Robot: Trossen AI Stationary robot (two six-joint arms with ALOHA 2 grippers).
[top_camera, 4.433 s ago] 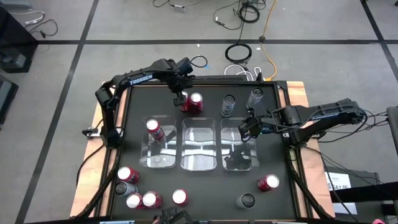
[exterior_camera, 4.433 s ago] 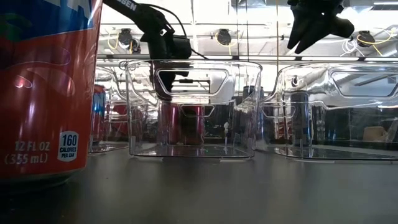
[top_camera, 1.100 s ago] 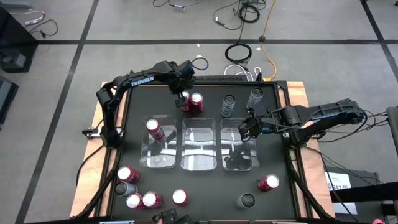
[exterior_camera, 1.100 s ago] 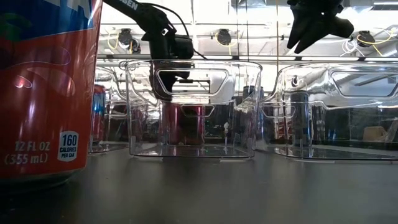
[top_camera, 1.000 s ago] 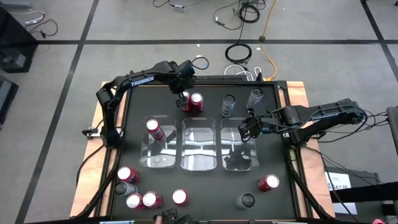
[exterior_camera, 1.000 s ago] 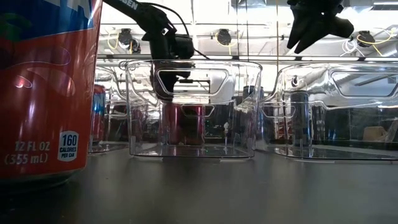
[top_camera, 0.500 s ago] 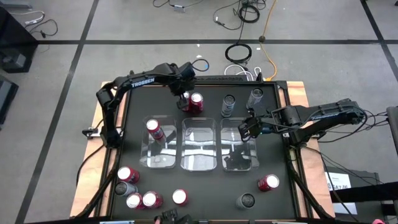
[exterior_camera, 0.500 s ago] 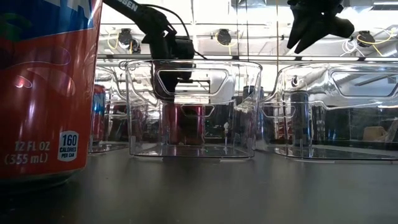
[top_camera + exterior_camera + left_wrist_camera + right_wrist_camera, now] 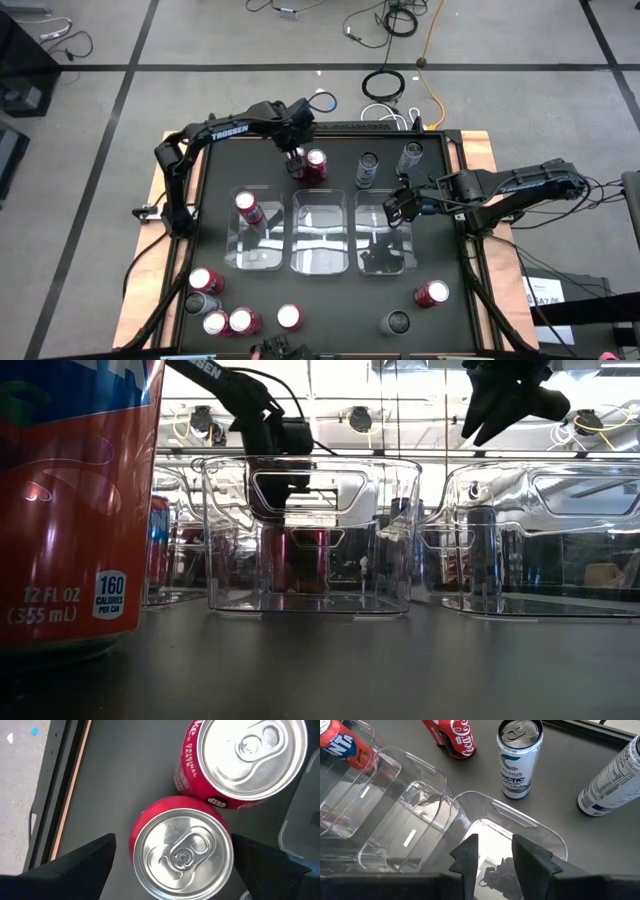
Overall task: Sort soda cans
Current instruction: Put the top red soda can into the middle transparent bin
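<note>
Two red soda cans stand upright side by side at the table's far middle. My left gripper [image 9: 297, 158] [image 9: 172, 842] points down over the left one [image 9: 181, 851], open, one finger on each side of its top and not plainly touching it. The other red can [image 9: 244, 759] [image 9: 316, 164] stands just beside it. My right gripper [image 9: 400, 208] [image 9: 495, 847] hovers over the right clear bin [image 9: 386, 262], its fingers slightly apart with nothing between them. Two silver cans [image 9: 519, 765] [image 9: 612, 775] stand beyond that bin. A red can [image 9: 247, 208] stands in the left bin.
Three clear bins [image 9: 258, 255] [image 9: 320, 258] sit in a row mid-table. Several red and grey cans [image 9: 222, 308] cluster at the near left, and two more [image 9: 432, 293] [image 9: 397, 323] stand at the near right. A red can [image 9: 80, 510] fills the low view's left.
</note>
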